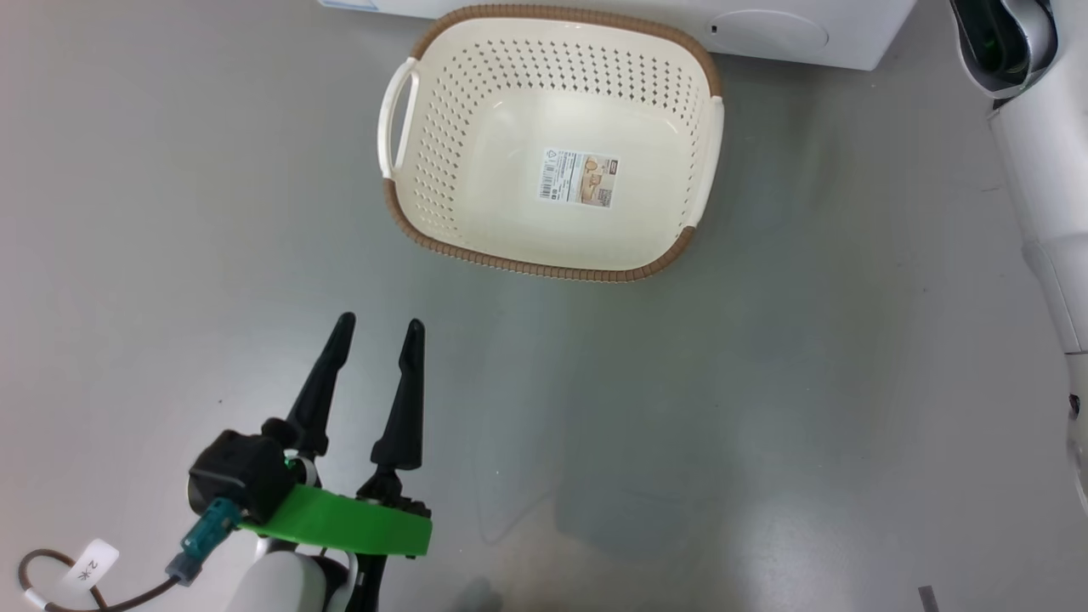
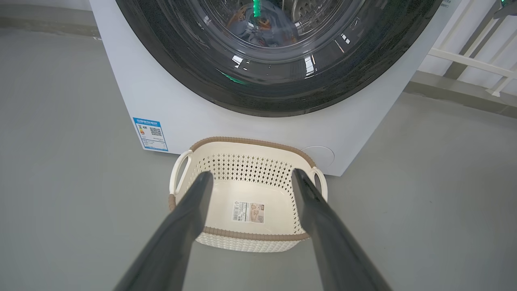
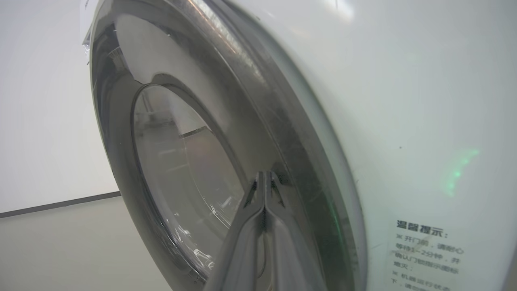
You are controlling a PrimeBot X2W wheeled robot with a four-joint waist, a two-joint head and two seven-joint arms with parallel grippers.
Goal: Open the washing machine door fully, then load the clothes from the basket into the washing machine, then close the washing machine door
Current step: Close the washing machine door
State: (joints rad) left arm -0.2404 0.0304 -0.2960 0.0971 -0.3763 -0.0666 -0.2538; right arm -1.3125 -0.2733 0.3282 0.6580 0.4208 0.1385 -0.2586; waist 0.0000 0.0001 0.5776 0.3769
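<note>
The basket (image 1: 527, 265) stands empty on the grey floor, its paper label (image 1: 579, 178) bare, close against the washing machine (image 1: 850, 47). The washing machine door (image 2: 282, 95) lies flat against the front of the washing machine (image 2: 194, 117). Behind its glass, bluish clothes (image 2: 258, 34) with orange marks show dimly in the drum. My left gripper (image 1: 379, 323) hovers open over the floor, short of the basket (image 2: 242, 234), with nothing between its fingers. My right gripper (image 3: 264, 174) is shut and empty, its tips touching the dark rim of the door (image 3: 121, 141).
A blue sticker (image 2: 150, 134) and a round cap (image 2: 321, 155) mark the machine's lower front. A white rail frame (image 2: 464, 60) stands to the machine's right. My pale right forearm (image 1: 1045, 170) runs up the right edge of the head view.
</note>
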